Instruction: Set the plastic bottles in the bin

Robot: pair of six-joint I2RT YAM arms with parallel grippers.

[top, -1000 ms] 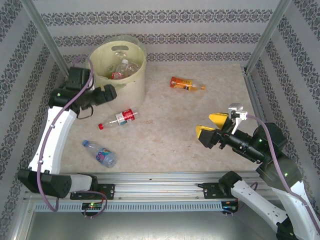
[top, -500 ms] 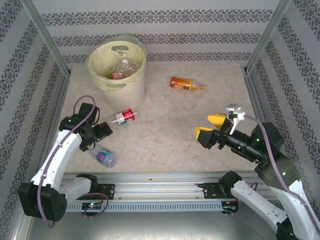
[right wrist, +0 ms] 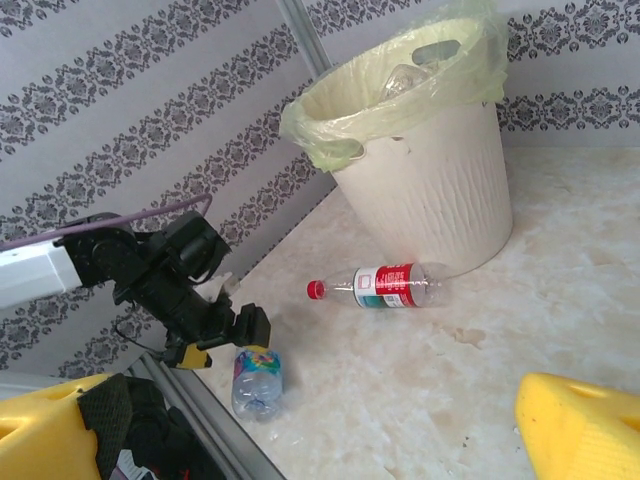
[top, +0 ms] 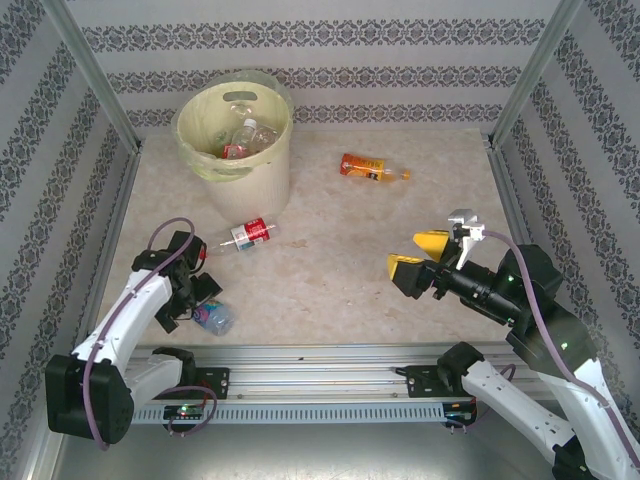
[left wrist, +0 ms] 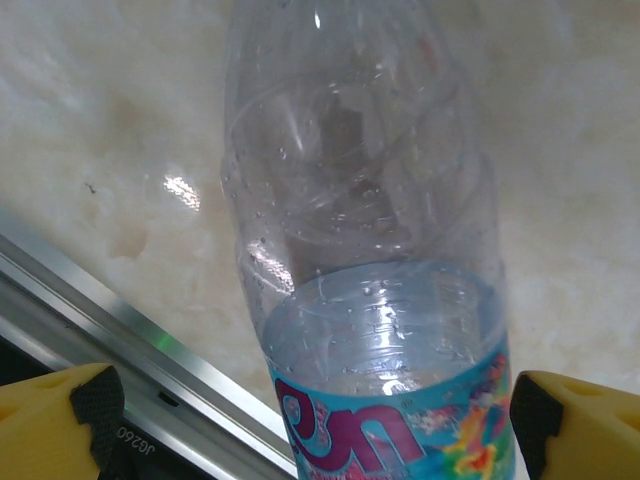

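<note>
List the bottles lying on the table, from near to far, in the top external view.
blue-label bottle → red-label bottle → orange-label bottle

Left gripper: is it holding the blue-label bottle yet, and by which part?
Nothing held. The left gripper stands open astride the blue-label bottle at its label; the right gripper is open and empty.
</note>
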